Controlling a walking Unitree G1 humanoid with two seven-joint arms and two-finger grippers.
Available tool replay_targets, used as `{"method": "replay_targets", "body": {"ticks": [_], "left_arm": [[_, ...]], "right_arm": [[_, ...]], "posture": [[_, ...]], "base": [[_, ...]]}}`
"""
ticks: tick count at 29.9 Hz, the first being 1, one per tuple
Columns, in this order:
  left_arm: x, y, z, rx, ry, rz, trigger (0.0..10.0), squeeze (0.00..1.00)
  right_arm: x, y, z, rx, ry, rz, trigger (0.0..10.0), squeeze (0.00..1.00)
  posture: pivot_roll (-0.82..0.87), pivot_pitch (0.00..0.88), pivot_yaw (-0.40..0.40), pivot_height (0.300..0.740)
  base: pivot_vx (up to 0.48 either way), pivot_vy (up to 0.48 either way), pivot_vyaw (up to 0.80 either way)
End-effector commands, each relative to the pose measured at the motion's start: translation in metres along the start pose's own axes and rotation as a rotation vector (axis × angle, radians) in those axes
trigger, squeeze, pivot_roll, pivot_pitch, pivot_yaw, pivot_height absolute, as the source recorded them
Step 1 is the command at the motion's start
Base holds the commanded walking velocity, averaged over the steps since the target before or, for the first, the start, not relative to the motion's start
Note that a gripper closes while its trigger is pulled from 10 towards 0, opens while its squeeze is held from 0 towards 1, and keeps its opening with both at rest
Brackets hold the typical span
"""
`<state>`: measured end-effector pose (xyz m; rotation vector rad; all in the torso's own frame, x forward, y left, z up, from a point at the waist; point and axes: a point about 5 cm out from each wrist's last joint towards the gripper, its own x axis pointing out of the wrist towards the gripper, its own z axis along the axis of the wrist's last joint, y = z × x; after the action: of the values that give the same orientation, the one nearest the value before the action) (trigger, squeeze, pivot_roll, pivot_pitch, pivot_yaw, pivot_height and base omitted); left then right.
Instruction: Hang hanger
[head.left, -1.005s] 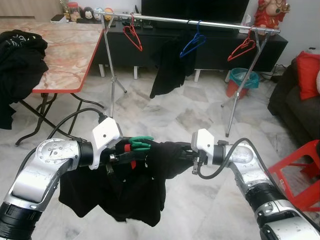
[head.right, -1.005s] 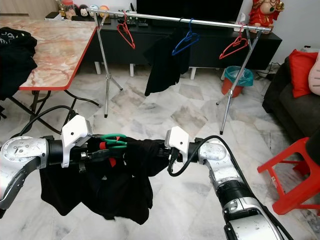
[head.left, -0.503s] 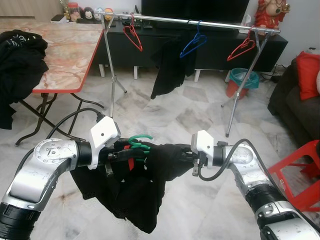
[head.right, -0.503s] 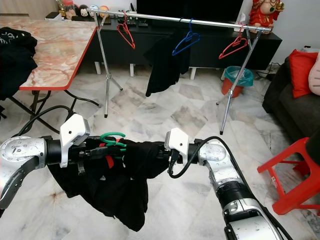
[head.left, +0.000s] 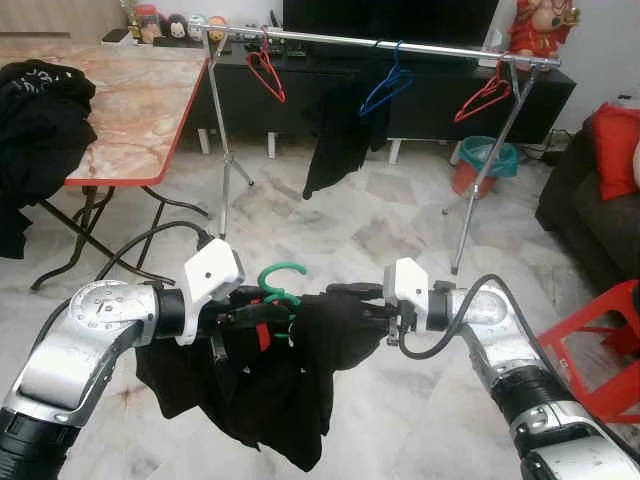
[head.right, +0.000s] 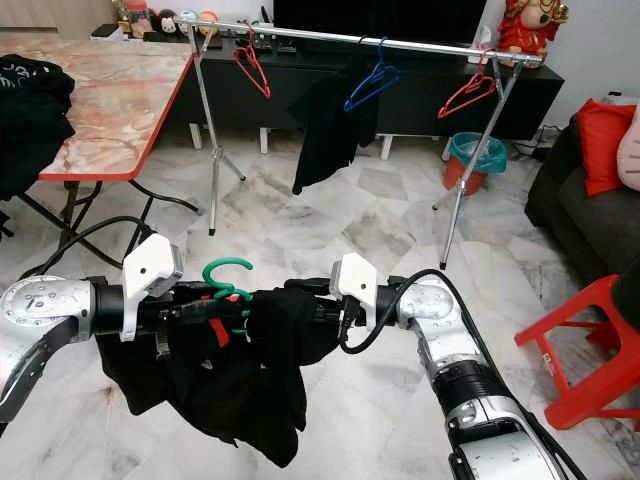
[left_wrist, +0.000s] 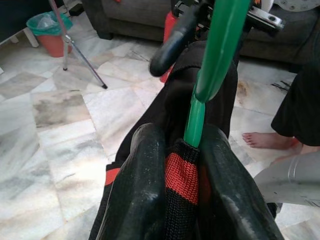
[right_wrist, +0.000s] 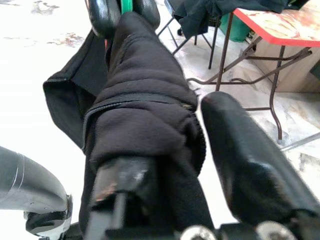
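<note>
Left eye view: clothes rail (head.left: 380, 43) stands across bare marble floor (head.left: 330, 215), well beyond both arms. Black garment (head.left: 270, 390) droops short of that rail, on green hanger (head.left: 278, 283). Left gripper (left_wrist: 172, 175) clenches hanger neck; right gripper (right_wrist: 165, 145) is open at the garment's shoulder.

A green plastic hanger (head.left: 277, 283) sits at mid-height, its curved hook turned upward and its neck buried in the collar of a black fabric garment with a red-striped knit trim (left_wrist: 182, 175). The garment (head.left: 270, 385) drapes off the hanger, hanging in loose folds toward the floor.
</note>
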<state>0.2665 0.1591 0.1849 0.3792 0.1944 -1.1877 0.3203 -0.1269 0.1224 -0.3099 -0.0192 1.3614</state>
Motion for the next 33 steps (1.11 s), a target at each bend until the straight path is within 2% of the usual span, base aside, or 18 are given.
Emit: {"method": "replay_targets", "body": {"ticks": [1,10,13,17,23,26,30,31,32,33], "left_arm": [[0.002,-0.005,0.005,0.014,-0.018,-0.038,0.0,0.00],[0.002,-0.002,0.006,0.009,-0.031,-0.012,0.0,0.00],[-0.001,0.001,0.007,0.010,-0.037,0.011,0.0,0.00],[-0.003,0.002,0.006,0.007,-0.035,0.016,0.0,0.00],[-0.003,0.000,0.005,0.001,-0.028,0.009,0.0,0.00],[-0.004,-0.001,0.004,-0.003,-0.018,-0.007,0.0,0.00],[-0.002,-0.004,0.000,0.004,0.002,-0.020,0.0,0.00],[-0.001,-0.004,0.000,0.005,0.005,-0.022,0.0,0.00],[0.000,-0.005,-0.001,0.007,0.012,-0.027,0.0,0.00],[0.001,-0.006,-0.003,0.014,0.024,-0.034,0.0,0.00]], "right_arm": [[-0.002,-0.001,0.005,-0.015,-0.008,0.017,10.0,1.00],[-0.005,0.007,-0.001,-0.005,0.036,0.090,10.0,1.00],[-0.010,0.011,-0.007,-0.012,0.087,0.124,10.0,1.00],[-0.012,0.008,-0.008,-0.027,0.104,0.099,10.0,1.00],[-0.014,-0.001,-0.010,-0.078,0.150,-0.011,10.0,1.00],[-0.014,-0.007,-0.006,-0.088,0.135,-0.062,10.0,1.00],[-0.013,-0.008,-0.005,-0.092,0.122,-0.065,10.0,1.00],[-0.013,-0.008,-0.004,-0.095,0.119,-0.070,10.0,0.71],[-0.012,-0.009,-0.003,-0.104,0.111,-0.080,10.0,0.05],[-0.012,-0.010,-0.002,-0.104,0.100,-0.088,10.0,0.00]], "posture": [[0.10,0.000,-0.071,0.740],[0.10,0.000,-0.071,0.740],[0.10,0.000,-0.070,0.740],[0.10,0.000,-0.070,0.740],[0.10,0.000,-0.069,0.740],[0.10,0.000,-0.069,0.740],[0.10,0.000,-0.069,0.740],[0.10,0.000,-0.069,0.740],[0.10,0.000,-0.069,0.740],[0.10,0.000,-0.068,0.740]], "base": [[0.000,0.000,0.00],[0.000,0.000,0.00],[0.000,0.000,0.00],[0.000,0.000,0.00],[0.000,0.000,0.00],[0.000,0.000,0.00],[0.000,0.000,0.00],[0.000,0.000,0.00],[0.000,0.000,0.00],[0.000,0.000,0.00]]}}
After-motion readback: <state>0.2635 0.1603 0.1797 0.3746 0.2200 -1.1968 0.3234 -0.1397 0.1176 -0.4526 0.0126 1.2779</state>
